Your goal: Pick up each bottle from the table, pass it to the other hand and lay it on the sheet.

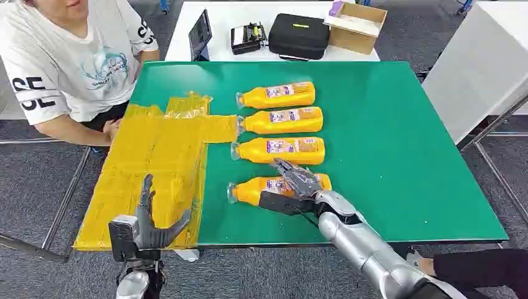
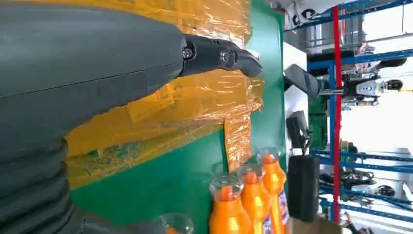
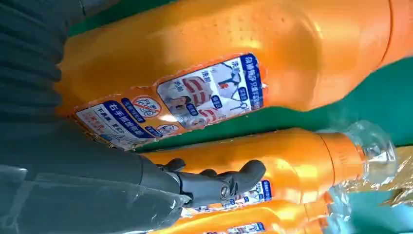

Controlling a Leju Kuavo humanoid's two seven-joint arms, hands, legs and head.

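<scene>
- While four orange bottles lie in a row on the green table [image 1: 398, 156], the right hand [image 1: 297, 182] rests over the nearest bottle [image 1: 249, 190], its fingers [image 3: 243, 176] draped across the body; whether they grip it, I cannot tell.
- Beyond those fingers lie the second bottle [image 1: 280, 150], then two more.
- Left hand [image 1: 149, 221] hovers with fingers spread, holding nothing, above the yellow sheet [image 1: 155, 156].

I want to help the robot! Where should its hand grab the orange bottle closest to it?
Probably around the wide labelled middle of the nearest bottle, coming down from above. It lies flat on the green table, cap towards the yellow sheet, so its round sides are free. The right hand is over that spot.
</scene>
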